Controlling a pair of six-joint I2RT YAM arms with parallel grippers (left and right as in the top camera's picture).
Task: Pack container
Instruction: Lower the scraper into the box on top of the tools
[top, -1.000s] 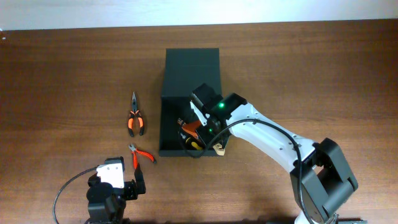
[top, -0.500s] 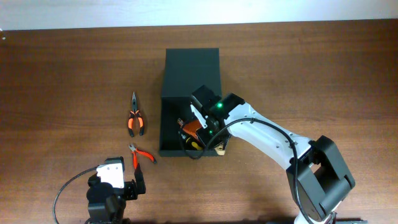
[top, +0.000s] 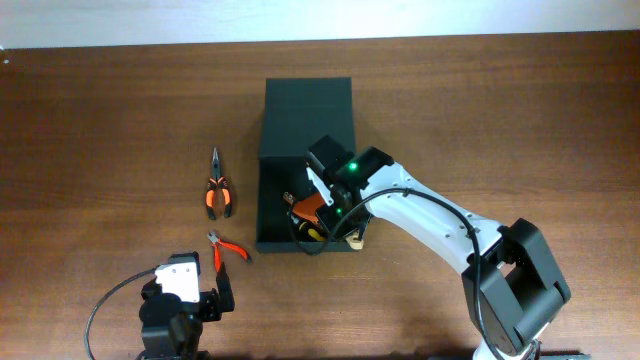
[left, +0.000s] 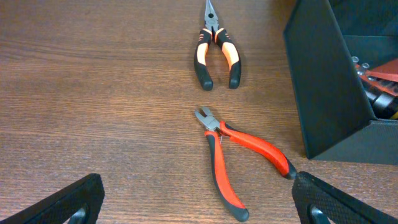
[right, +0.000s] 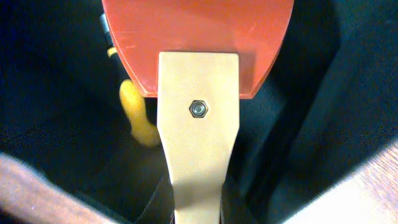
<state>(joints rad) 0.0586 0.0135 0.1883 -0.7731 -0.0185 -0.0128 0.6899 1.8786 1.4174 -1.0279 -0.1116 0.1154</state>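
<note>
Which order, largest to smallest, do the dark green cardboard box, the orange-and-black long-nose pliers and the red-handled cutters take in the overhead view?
1. Dark green cardboard box, by far.
2. Orange-and-black long-nose pliers.
3. Red-handled cutters, somewhat shorter.

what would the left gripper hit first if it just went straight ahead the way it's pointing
Most likely the red-handled cutters, lying on the table right ahead of the open left gripper. The orange-and-black pliers lie further along. Height is unclear, so it might pass over them.
</note>
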